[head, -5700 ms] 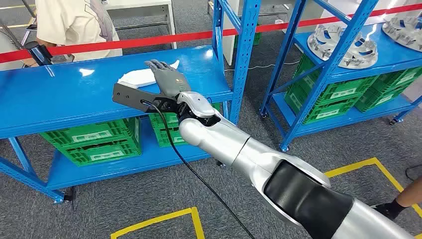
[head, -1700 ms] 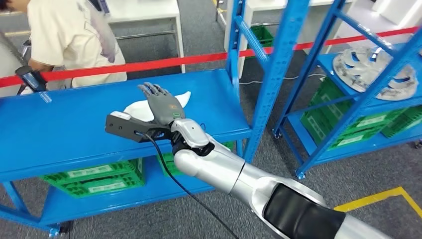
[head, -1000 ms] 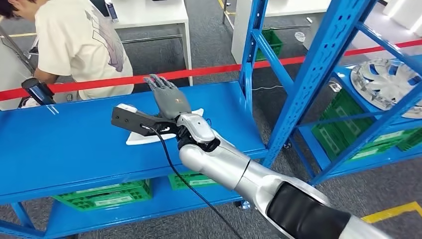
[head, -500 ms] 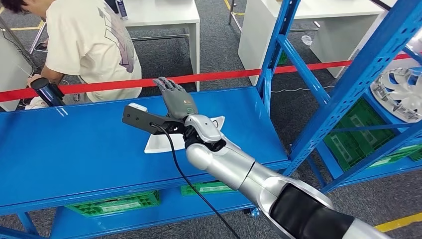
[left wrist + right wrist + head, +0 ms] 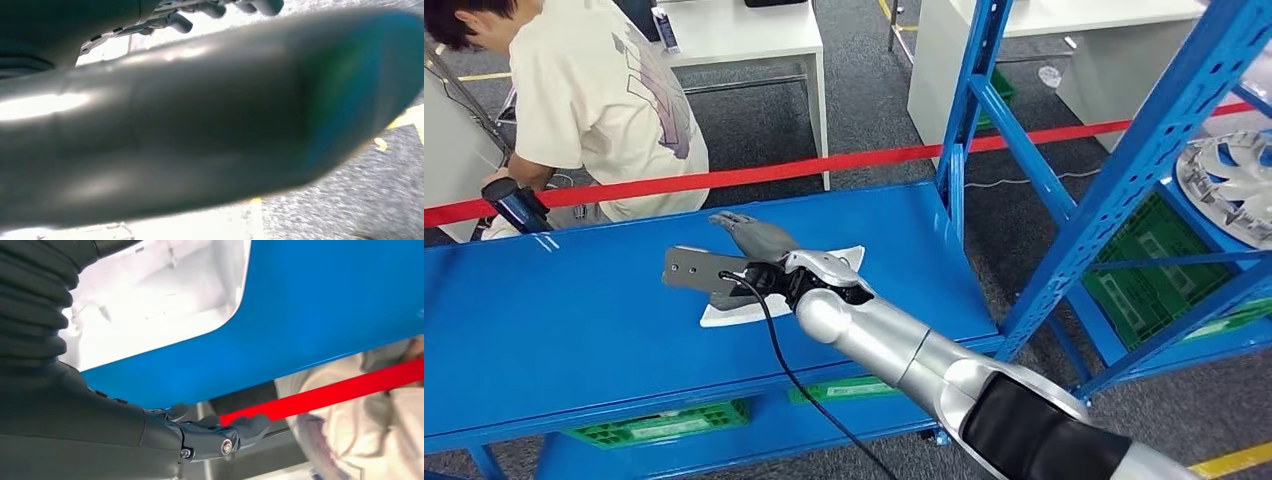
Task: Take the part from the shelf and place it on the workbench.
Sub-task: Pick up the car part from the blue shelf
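- Blue shelf (image 5: 574, 300) across the frame's middle carries the white part (image 5: 734, 312), lying flat at centre.
- White part looks a thin, stiff, light moulding, probably slick; I'd grip an edge.
- My right hand (image 5: 759, 240) hovers over it, fingers extended, holding nothing.
- Left hand (image 5: 220, 7): I cannot tell its state.

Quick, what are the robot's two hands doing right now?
Right hand: open, fingers stretched flat over the white part on the blue shelf, not gripping it.
Left hand: cannot tell; a large dark blur fills the picture's middle, with fingertips at the top edge.
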You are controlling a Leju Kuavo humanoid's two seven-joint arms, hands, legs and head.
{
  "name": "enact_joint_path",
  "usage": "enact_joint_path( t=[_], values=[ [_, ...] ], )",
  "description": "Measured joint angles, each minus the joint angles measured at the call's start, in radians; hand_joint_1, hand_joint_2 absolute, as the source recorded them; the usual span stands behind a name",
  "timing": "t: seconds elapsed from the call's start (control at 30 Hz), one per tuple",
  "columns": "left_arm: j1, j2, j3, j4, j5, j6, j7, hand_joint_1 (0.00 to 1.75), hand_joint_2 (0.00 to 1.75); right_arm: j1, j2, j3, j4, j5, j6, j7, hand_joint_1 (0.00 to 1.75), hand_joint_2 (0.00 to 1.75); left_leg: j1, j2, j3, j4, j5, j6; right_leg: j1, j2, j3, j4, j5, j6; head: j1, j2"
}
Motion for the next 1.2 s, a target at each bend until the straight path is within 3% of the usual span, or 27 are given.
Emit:
enact_joint_path(
  t=[0.07, 0.1, 0.13, 0.17, 0.23, 0.3, 0.37, 0.47, 0.6, 0.8, 1.13, 1.17, 1.2],
  values=[
    [0.001, 0.001, 0.000, 0.000, 0.000, 0.000, 0.000, 0.00, 0.00, 0.004, 0.003, 0.012, 0.004, -0.017, 0.016, -0.004, 0.00, 1.75, 0.001, 0.000, -0.064, 0.126, -0.052, -0.006, 0.001, -0.001, 0.001, 0.004, -0.005, -0.005, -0.001, 0.000],
    [0.003, 0.002, 0.000, 0.000, 0.000, 0.000, 0.000, 0.00, 0.00, 0.006, 0.004, 0.018, 0.007, -0.024, 0.023, -0.004, 0.00, 1.75, 0.001, 0.000, -0.085, 0.162, -0.057, -0.009, 0.001, 0.000, 0.001, 0.008, -0.009, -0.006, -0.001, 0.000],
    [0.004, 0.002, 0.000, 0.000, 0.000, 0.000, 0.000, 0.00, 0.00, 0.008, 0.005, 0.023, 0.009, -0.031, 0.031, -0.004, 0.00, 1.75, 0.001, 0.000, -0.088, 0.162, -0.044, -0.011, 0.001, 0.000, 0.001, 0.012, -0.013, -0.005, -0.001, 0.000],
    [0.004, 0.003, 0.000, 0.000, 0.000, 0.000, 0.000, 0.00, 0.00, 0.008, 0.006, 0.027, 0.012, -0.037, 0.039, -0.005, 0.00, 1.75, 0.002, 0.001, -0.072, 0.124, -0.013, -0.012, 0.000, 0.001, 0.002, 0.019, -0.018, -0.003, -0.001, 0.000],
    [0.003, 0.005, 0.000, 0.000, -0.001, 0.000, 0.000, 0.00, 0.00, 0.008, 0.006, 0.036, 0.016, -0.048, 0.055, -0.005, 0.00, 1.75, 0.001, 0.002, -0.009, -0.005, 0.048, -0.011, 0.000, 0.002, 0.000, 0.036, -0.033, 0.006, -0.002, 0.000],
    [0.000, 0.005, 0.000, 0.000, -0.002, 0.000, 0.000, 0.00, 0.00, 0.007, 0.007, 0.046, 0.021, -0.055, 0.070, -0.006, 0.00, 1.75, 0.001, 0.001, 0.027, -0.077, 0.065, -0.001, 0.005, 0.003, -0.006, 0.051, -0.044, 0.016, -0.002, 0.000],
    [0.000, 0.004, 0.000, 0.000, -0.004, 0.000, 0.002, 0.00, 0.00, 0.007, 0.008, 0.057, 0.031, -0.060, 0.080, -0.006, 0.00, 1.75, 0.002, -0.002, 0.028, -0.082, 0.062, 0.008, 0.009, 0.003, -0.008, 0.054, -0.046, 0.009, 0.000, 0.000],
    [0.001, 0.003, 0.000, 0.000, -0.006, 0.000, 0.004, 0.00, 0.00, 0.007, 0.008, 0.074, 0.048, -0.064, 0.086, -0.005, 0.00, 1.75, 0.001, -0.004, 0.029, -0.083, 0.061, 0.011, 0.011, 0.003, -0.003, 0.048, -0.045, -0.003, 0.000, 0.000],
    [0.000, 0.003, 0.000, 0.001, -0.007, 0.001, 0.003, 0.00, 0.00, 0.007, 0.010, 0.097, 0.076, -0.068, 0.092, -0.005, 0.00, 1.75, 0.001, -0.004, 0.030, -0.083, 0.059, 0.015, 0.012, 0.002, 0.001, 0.041, -0.043, 0.001, 0.000, 0.000],
    [0.000, 0.003, 0.000, 0.000, -0.007, 0.002, 0.004, 0.00, 0.00, 0.006, 0.011, 0.135, 0.114, -0.072, 0.102, -0.001, 0.00, 1.75, 0.001, -0.003, 0.030, -0.082, 0.058, 0.018, 0.011, 0.002, 0.002, 0.037, -0.042, 0.024, 0.000, 0.000],
    [0.000, 0.003, 0.000, 0.000, -0.008, 0.005, 0.005, 0.00, 0.00, 0.006, 0.011, 0.198, 0.146, -0.029, 0.128, 0.041, 0.00, 1.75, 0.002, -0.002, 0.033, -0.086, 0.060, 0.016, 0.013, 0.002, 0.001, 0.039, -0.042, 0.025, -0.001, 0.000],
    [0.000, 0.003, 0.000, 0.000, -0.009, 0.005, 0.004, 0.00, 0.00, 0.006, 0.011, 0.203, 0.149, -0.024, 0.125, 0.047, 0.02, 1.75, 0.002, -0.002, 0.034, -0.086, 0.060, 0.015, 0.013, 0.002, 0.001, 0.039, -0.042, 0.025, -0.001, 0.000],
    [0.000, 0.003, 0.000, 0.000, -0.009, 0.005, 0.004, 0.00, 0.00, 0.007, 0.011, 0.208, 0.151, -0.019, 0.122, 0.053, 0.30, 1.75, 0.002, -0.002, 0.034, -0.087, 0.060, 0.015, 0.013, 0.003, 0.001, 0.039, -0.042, 0.025, -0.001, 0.000]
  ],
)
